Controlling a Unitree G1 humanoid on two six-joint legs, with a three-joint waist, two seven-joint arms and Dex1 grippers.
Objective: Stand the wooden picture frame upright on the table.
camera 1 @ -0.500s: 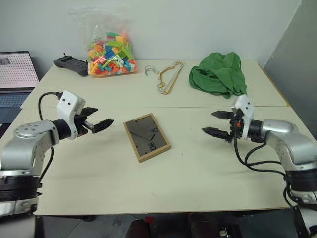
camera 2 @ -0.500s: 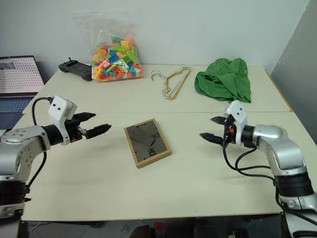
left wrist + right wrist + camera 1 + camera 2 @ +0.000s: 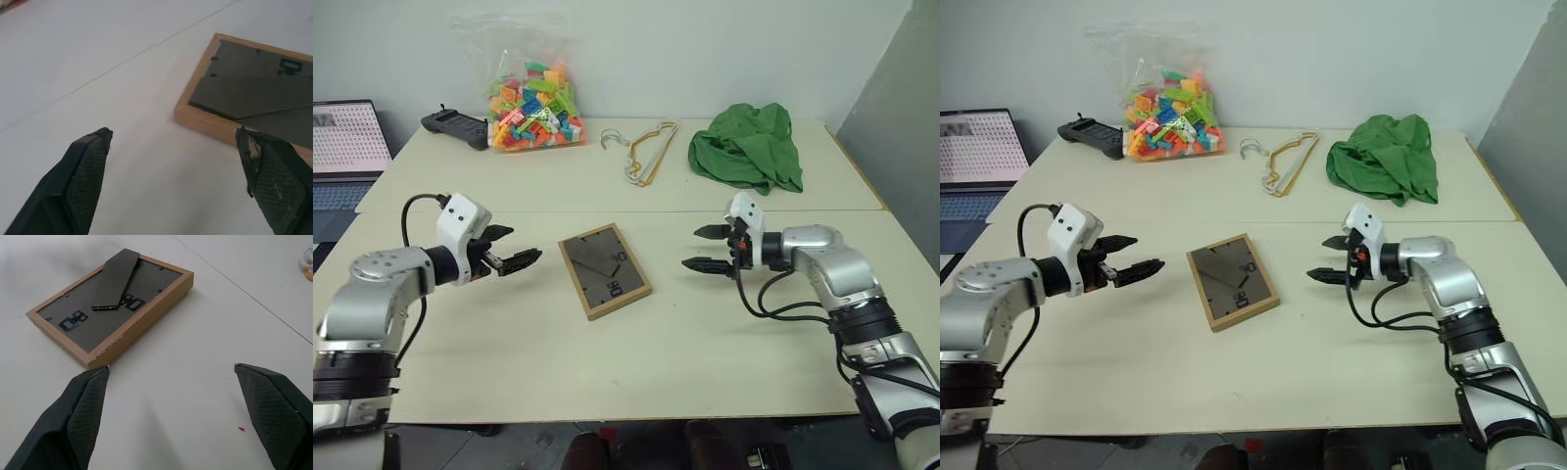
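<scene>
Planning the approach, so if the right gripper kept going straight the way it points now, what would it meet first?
Most likely the wooden picture frame, lying back-up on the table. The right gripper aims at its near edge, jaws open; depth is uncertain.

The left arm reaches in from the left side, bent at the elbow. Its wrist is turned inward, so the left gripper (image 3: 512, 258) points toward the middle and tips a little down. Its two black fingers (image 3: 83, 178) are spread wide apart with nothing between them.

The right arm comes in from the right side, also bent. The right gripper (image 3: 703, 248) points toward the middle and a little down too. Its black fingers (image 3: 85, 413) are spread wide and hold nothing. The two grippers face each other, well apart.
</scene>
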